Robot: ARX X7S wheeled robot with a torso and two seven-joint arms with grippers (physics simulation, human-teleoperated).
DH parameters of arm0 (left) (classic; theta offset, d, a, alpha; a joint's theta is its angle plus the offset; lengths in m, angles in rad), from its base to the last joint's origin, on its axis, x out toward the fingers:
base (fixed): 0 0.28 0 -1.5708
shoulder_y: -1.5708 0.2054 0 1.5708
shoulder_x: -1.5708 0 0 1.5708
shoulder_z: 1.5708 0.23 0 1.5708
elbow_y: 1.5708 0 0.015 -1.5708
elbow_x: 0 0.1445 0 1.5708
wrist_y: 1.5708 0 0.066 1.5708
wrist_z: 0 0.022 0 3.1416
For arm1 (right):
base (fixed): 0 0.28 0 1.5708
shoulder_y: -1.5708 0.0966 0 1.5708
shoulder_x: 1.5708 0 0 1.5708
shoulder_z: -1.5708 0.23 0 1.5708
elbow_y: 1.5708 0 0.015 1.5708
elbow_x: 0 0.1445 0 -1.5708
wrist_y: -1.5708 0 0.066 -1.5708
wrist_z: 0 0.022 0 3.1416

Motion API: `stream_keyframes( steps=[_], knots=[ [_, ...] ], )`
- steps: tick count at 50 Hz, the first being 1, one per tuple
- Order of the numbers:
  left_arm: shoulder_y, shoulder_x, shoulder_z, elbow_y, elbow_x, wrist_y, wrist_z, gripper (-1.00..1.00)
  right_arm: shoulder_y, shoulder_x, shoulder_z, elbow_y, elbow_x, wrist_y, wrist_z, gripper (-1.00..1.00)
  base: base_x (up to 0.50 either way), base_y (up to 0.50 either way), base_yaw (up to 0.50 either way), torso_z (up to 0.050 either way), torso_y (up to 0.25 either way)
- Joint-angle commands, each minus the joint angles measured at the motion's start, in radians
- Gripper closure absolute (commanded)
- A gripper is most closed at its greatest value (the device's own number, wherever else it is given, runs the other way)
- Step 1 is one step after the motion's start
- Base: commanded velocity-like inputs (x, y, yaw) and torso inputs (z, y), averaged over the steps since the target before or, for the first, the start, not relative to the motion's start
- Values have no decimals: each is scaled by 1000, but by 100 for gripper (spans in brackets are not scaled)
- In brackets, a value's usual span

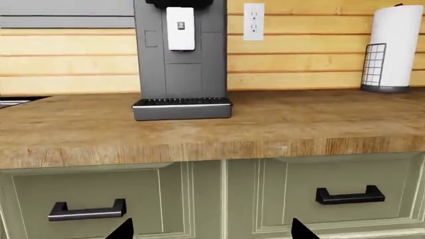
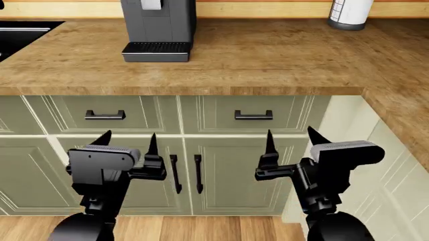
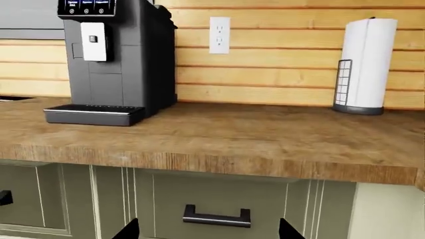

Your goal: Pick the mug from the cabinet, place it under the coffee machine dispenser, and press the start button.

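Both grippers, left (image 2: 127,138) and right (image 2: 290,134), hang spread and empty before closed panelled cabinet doors (image 2: 231,170); only the right wrist view shows the coffee machine (image 3: 119,59) screen; mug unseen.

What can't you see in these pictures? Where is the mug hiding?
- The mug: in no view; the cabinet doors are shut, so anything inside is hidden.
- Coffee machine top: cut off by the head view's edge; its screen is partly cut off in the right wrist view, labels too small to read.
- Left claw and right claw: only fingertips show in the wrist views.
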Motion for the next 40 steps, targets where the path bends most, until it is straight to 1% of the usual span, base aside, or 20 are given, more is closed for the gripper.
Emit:
stream_keyframes(
  steps=[1,6,10,17,29,40],
  knots=[
    [-137,-43,-39,120,-74,-193,-2,-100,185,44,18,-151,54,262,20,-100,0,0,0,0,0],
    [-213,-49,-81,150,-146,-315,3,-100,273,64,21,-184,61,340,30,-100,0,0,0,0,0],
    [-269,-63,-101,154,-169,-362,1,-100,337,85,21,-209,64,396,33,-100,0,0,0,0,0],
    [-366,-81,-123,183,-210,-460,-8,-100,415,85,36,-209,88,457,34,-100,0,0,0,0,0],
    [-444,-94,-145,218,-262,-521,-1,-100,536,91,57,-240,113,552,49,-100,0,0,0,0,0],
    [-470,-83,-153,209,-301,-530,17,-100,602,93,79,-248,129,597,60,-100,0,0,0,0,0]
  ],
)
